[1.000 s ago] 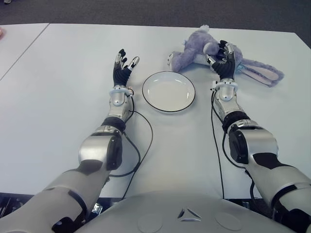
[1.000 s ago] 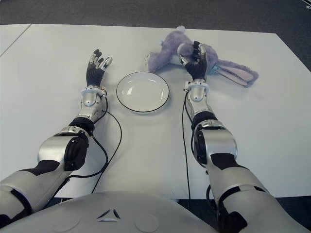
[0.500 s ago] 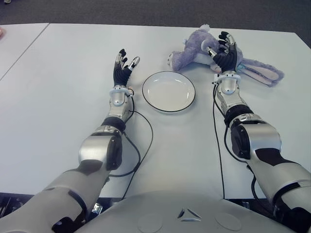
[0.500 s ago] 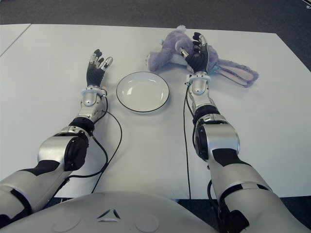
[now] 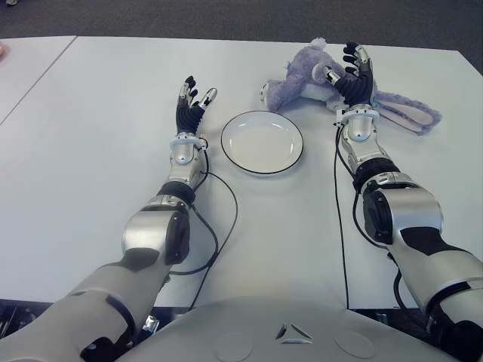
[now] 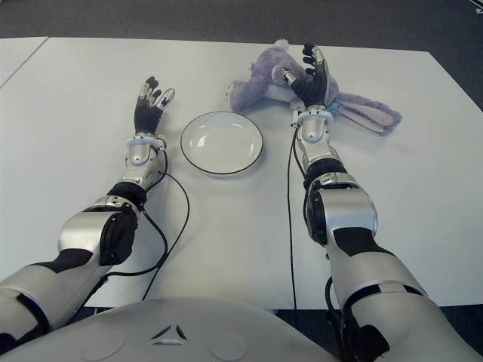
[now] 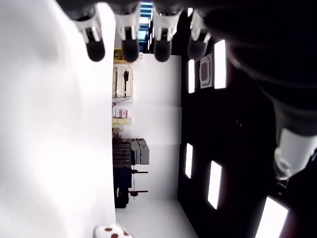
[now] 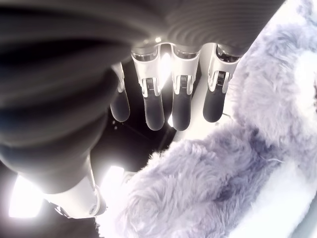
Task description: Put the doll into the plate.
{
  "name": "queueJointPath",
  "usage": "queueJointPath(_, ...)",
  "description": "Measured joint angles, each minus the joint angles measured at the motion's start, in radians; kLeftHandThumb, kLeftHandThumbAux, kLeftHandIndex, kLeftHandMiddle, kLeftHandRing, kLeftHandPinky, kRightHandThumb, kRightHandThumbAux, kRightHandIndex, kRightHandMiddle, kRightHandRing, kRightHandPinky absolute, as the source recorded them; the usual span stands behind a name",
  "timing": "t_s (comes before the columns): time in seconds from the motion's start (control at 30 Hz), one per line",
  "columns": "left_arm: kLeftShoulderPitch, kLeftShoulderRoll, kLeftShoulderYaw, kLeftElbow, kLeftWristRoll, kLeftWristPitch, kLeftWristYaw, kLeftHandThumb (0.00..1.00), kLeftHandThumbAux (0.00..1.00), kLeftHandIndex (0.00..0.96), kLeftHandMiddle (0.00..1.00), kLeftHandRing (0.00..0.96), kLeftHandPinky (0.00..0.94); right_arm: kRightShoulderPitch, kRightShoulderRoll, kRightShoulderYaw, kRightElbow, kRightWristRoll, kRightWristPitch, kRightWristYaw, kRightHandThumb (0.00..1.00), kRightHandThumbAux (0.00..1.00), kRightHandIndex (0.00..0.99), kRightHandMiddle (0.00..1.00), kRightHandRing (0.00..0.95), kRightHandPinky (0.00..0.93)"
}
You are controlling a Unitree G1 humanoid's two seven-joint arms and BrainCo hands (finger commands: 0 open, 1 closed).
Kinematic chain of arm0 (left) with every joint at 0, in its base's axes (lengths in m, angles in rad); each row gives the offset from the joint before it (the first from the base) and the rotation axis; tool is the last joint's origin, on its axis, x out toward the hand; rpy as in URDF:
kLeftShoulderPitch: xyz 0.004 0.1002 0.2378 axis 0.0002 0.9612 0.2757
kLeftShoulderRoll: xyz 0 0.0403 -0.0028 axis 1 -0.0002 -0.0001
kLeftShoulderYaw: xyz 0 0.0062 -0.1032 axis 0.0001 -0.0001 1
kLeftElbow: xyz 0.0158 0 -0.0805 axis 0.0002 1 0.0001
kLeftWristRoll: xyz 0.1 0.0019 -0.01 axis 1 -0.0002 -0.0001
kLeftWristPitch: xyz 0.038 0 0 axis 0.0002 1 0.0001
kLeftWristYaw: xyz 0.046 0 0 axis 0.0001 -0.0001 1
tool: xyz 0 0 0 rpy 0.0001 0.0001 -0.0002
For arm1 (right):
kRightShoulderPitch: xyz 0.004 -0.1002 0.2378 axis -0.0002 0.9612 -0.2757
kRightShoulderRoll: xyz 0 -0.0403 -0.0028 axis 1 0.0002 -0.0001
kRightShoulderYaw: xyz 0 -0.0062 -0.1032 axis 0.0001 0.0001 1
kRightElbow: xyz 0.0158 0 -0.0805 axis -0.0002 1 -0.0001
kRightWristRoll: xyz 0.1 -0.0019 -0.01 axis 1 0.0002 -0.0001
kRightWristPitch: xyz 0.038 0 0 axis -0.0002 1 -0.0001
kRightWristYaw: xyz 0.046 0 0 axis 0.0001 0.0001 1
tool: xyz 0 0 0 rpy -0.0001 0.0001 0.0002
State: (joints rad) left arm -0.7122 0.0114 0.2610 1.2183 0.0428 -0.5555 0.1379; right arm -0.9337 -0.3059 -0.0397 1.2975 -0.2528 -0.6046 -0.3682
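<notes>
Doll: the purple plush rabbit [image 5: 302, 75] lies on its side on the far part of the white table [image 5: 113, 151], beyond the plate and to its right, its long ears trailing off to our right; nothing holds it

Right hand: our right hand [image 5: 352, 72] is raised over the doll's middle, its fingers [image 8: 181, 106] straight and apart with fur just beneath them in the wrist view; a second ago they were just as far apart, and the hand has moved up and away from us

Meaning: we judge that the earlier grip did not take; the doll has not shifted, and a fresh grasp is needed before any carry

Plate: the white plate [image 5: 235, 154] with a dark rim sits between our two arms, bare, near the doll but not touching it

Left hand: our left hand [image 5: 190, 100] shows just left of the plate, fingers extended and apart, holding nothing, unchanged
</notes>
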Motion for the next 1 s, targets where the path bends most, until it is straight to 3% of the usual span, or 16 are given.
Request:
queueJointPath(0.43,0.000,0.000,0.000,0.000,0.000,0.000,0.000,0.000,0.564,0.075,0.072,0.065,0.069,-0.035,-0.011,0.024,0.006,-0.028,0.034,0.002,0.360,0.757,0.149,0.171,0.167,0.204)
queueJointPath(0.7,0.000,0.000,-0.001,0.000,0.000,0.000,0.000,0.000,0.559,0.074,0.073,0.065,0.066,-0.048,-0.044,0.064,0.015,-0.075,0.073,0.018,0.366,0.767,0.160,0.170,0.159,0.185)
queueJointPath(1.0,0.000,0.000,0.001,0.000,-0.001,0.000,0.000,0.000,0.562,0.079,0.073,0.063,0.070,-0.048,-0.111,0.150,0.035,-0.165,0.125,0.039,0.245,0.751,0.155,0.174,0.155,0.154)
